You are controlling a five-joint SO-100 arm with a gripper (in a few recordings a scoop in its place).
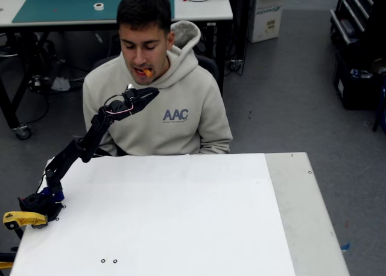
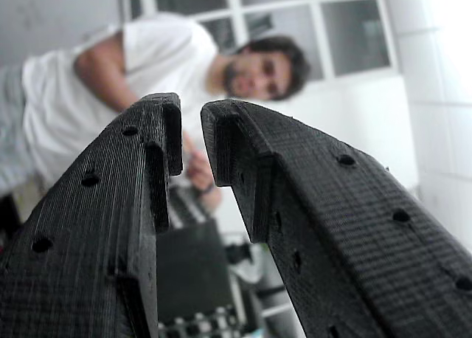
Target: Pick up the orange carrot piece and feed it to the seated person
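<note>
Grey workshop floor, a second bench with a green mat up behind, and in front a wide white desk with nothing but the arm's base on it. The seated person in the beige "AAC" hoodie sits just behind the desk's far edge, head tipped down. And there it is: the orange carrot piece is sitting in the seated person's mouth, held between the lips, sticking out a touch. The black arm reaches up from its base at the desk's left edge, beside a yellow clamp handle, and the gripper hangs just below the carrot, in front of the hoodie's collar, apart from it. In the wrist view the gripper shows its two ribbed black jaws a narrow gap apart, nothing between them, with a blurred person in a white shirt and a window behind.
</note>
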